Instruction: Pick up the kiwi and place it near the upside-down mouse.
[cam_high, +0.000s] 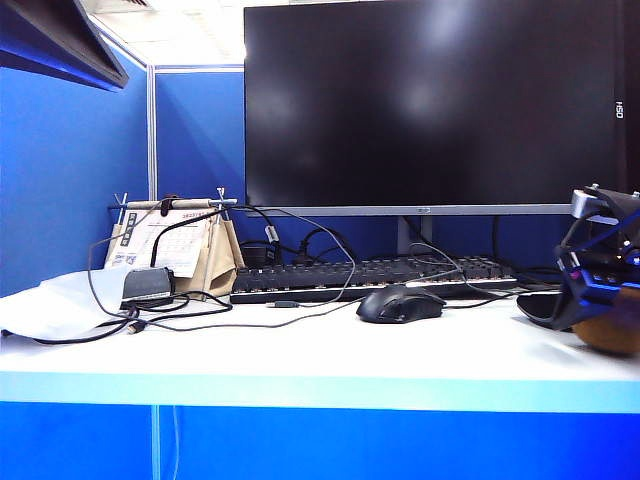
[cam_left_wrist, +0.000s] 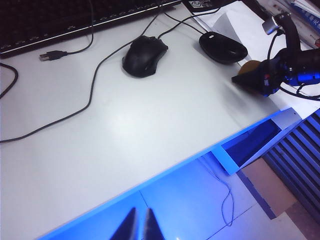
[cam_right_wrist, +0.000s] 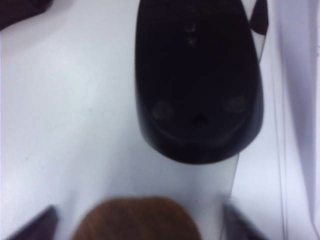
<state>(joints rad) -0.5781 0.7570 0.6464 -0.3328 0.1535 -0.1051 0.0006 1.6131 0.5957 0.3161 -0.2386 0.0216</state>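
The brown fuzzy kiwi (cam_right_wrist: 137, 216) lies on the white table just in front of the upside-down mouse (cam_right_wrist: 197, 80), a black shallow shell with its flat underside up. My right gripper (cam_right_wrist: 140, 226) is open around the kiwi, with a gap showing between each dark finger and the fruit. In the exterior view the kiwi (cam_high: 612, 335) and the upside-down mouse (cam_high: 545, 308) sit at the far right under my right gripper (cam_high: 600, 295). The left wrist view shows the kiwi (cam_left_wrist: 248, 67) next to the upside-down mouse (cam_left_wrist: 223, 46). My left gripper (cam_left_wrist: 140, 226) hangs shut and empty beyond the table's front edge.
A dome-up black mouse (cam_high: 398, 303) with its cable sits mid-table before the keyboard (cam_high: 370, 278) and a large monitor (cam_high: 430, 100). A desk calendar (cam_high: 175, 245), loose cables and a USB plug (cam_left_wrist: 52, 56) lie to the left. White papers (cam_left_wrist: 235, 22) lie beyond the upside-down mouse.
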